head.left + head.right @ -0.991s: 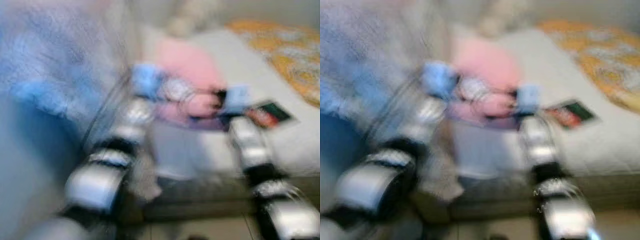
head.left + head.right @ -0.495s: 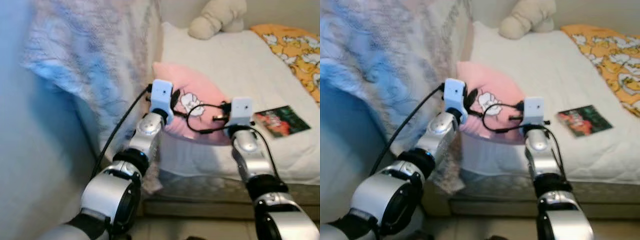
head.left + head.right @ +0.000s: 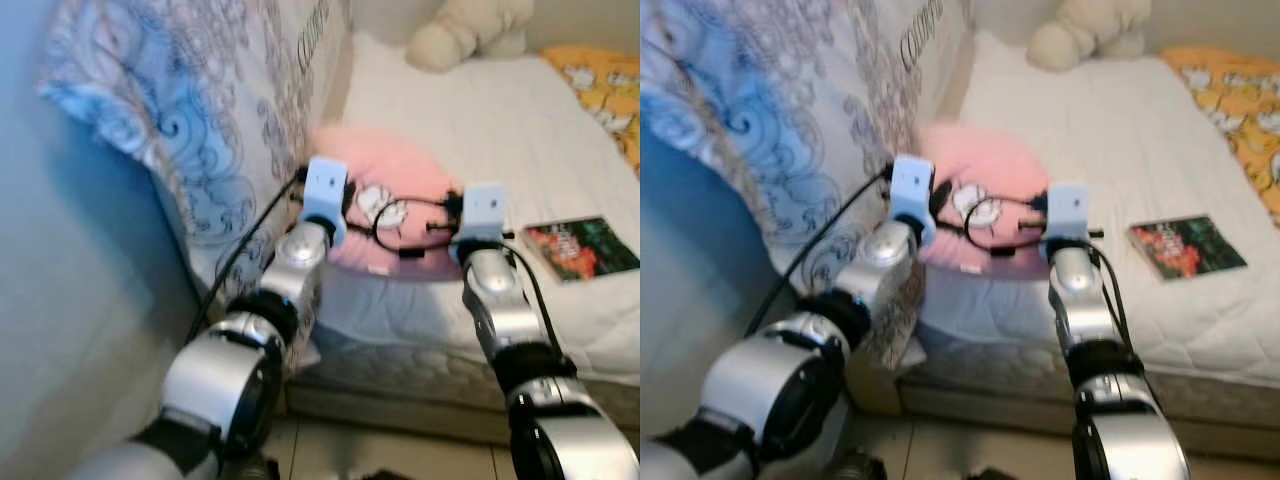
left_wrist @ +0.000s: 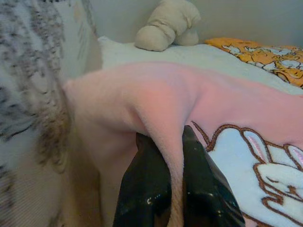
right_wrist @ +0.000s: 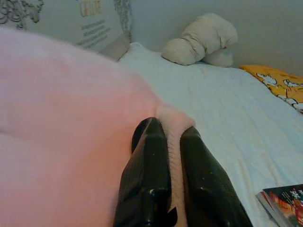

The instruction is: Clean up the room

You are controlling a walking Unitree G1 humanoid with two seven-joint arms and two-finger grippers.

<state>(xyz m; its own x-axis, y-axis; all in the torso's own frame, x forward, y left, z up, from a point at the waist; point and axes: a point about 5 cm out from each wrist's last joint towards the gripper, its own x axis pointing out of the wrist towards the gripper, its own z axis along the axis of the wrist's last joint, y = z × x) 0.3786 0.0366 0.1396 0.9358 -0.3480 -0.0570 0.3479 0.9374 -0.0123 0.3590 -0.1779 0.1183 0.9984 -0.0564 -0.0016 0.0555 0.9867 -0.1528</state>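
The left gripper (image 4: 171, 158) is pinched tight on a fold of the pink pillow (image 3: 395, 185), its two black fingers (image 4: 144, 189) pressed on either side of the fleece edge. The right gripper (image 5: 170, 151) clamps the same pillow at a corner, a narrow ridge of pink fabric squeezed between its fingers (image 5: 147, 175). Both grippers reach forward side by side, with the pillow stretched between and beyond them, over the near edge of the bed (image 3: 480, 120).

On the pillow, just past the left gripper, a white rabbit outlined in brown (image 4: 265, 165) is stitched into the pink. Black cables (image 3: 400, 215) loop between the two wrist cameras in front of the pillow.

To the left of the left gripper hangs a blue and grey patterned cloth (image 3: 180, 130), close beside the arm. To the right of the right gripper a book with a dark red and green cover (image 3: 580, 247) lies flat on the white sheet, apart from the pillow. Far ahead of both grippers a beige stuffed toy (image 3: 470, 30) rests at the head of the bed, and off to the right beyond the book lies an orange patterned blanket (image 3: 605, 85).
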